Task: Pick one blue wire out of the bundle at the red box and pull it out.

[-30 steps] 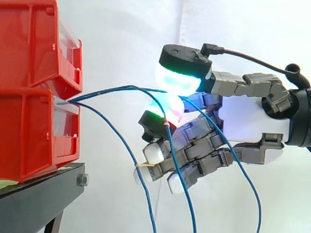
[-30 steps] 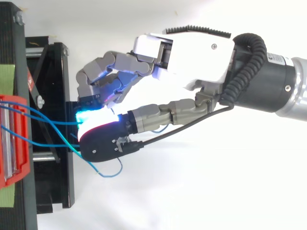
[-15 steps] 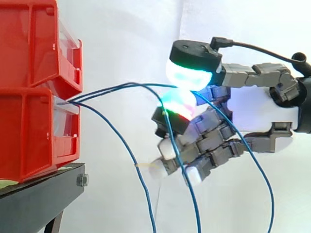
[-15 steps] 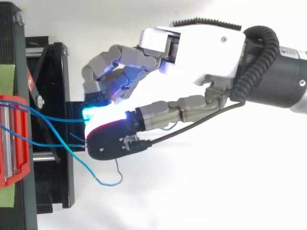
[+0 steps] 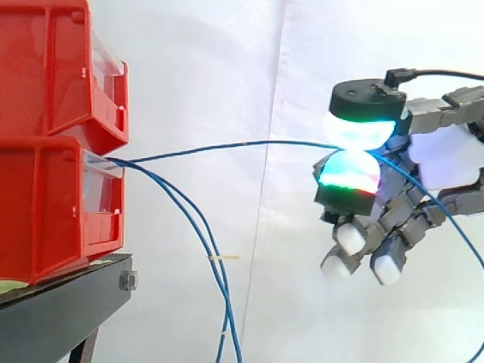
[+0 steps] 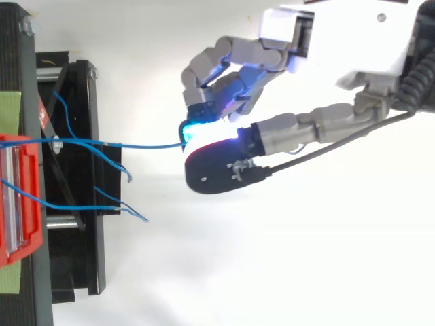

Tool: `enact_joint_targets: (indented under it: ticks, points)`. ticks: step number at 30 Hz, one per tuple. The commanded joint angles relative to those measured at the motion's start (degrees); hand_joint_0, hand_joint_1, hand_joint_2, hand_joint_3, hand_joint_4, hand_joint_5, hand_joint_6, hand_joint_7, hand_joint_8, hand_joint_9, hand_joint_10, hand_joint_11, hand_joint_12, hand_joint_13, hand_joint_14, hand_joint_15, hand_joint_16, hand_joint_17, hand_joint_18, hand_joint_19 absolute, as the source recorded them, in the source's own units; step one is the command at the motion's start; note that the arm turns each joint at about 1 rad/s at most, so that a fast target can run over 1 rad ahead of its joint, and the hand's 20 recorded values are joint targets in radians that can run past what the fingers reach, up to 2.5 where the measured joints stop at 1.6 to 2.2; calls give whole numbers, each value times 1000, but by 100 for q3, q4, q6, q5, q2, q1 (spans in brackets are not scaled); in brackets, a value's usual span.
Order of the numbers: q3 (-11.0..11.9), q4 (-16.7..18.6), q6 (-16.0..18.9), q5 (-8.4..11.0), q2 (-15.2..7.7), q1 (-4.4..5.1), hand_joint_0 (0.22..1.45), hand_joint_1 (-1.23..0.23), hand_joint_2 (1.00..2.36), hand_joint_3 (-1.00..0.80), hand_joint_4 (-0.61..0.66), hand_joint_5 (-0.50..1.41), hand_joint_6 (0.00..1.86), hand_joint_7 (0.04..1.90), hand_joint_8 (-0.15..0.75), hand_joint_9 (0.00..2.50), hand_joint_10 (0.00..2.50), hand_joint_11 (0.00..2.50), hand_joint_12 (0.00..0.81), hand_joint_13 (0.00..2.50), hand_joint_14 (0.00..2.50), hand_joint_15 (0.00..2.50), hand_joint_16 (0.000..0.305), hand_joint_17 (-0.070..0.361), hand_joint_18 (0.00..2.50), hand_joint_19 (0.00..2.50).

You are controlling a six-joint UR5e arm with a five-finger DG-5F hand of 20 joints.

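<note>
Where the thumb pad and a finger pad [image 5: 349, 172] meet, 1 blue wire [image 5: 227, 145] is pinched between them. The hand [image 5: 446, 155] is therefore closed on it. The other fingers are curled below the pinch and nothing is held by them.

From the pinch the wire is stretched nearly straight and almost level, away from the fingertips to the slot of the lower red box [image 5: 45, 204]. Behind the fingers its free part drops down past the palm. At least 2 other blue wires [image 5: 215, 265] hang loose from the same slot, well below the fingers and apart from them.

The wire is judged to be thin, light and soft, with a smooth coat that can slip between the round pads. A firm pinch is needed, best kept on the taut part just in front of the pads. A steady pull straight away from the box is advised, because a jerk may shift the box on the black stand [image 5: 53, 310].
</note>
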Motion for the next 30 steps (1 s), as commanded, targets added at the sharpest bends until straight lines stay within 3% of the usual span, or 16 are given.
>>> enact_joint_targets:
  ticks: [1,3,6,8,28,30]
  points:
    - [-226,-48,-15,23,243,-12,588,-661,1023,-86,275,-145,855,1120,416,954,17,615,473,611,8,238,62,140,737,494]
    - [-349,-31,-15,32,305,-12,588,-661,1022,-85,275,-146,856,1118,416,951,14,616,475,606,7,235,62,141,736,483]
    - [-754,206,-42,217,595,24,588,-660,1023,-84,275,-146,857,1114,416,950,14,615,473,601,7,235,62,140,732,487]
    - [-824,268,-50,296,656,24,588,-660,1023,-83,272,-146,857,1114,416,950,14,607,472,599,9,240,62,140,730,488]
    - [-824,233,-77,322,648,41,592,-660,1022,-83,268,-150,865,1093,412,917,14,622,474,571,7,228,63,141,699,470]
    - [-824,233,-77,322,648,6,593,-659,1022,-86,268,-150,866,1091,411,918,16,612,472,571,7,228,62,141,698,473]
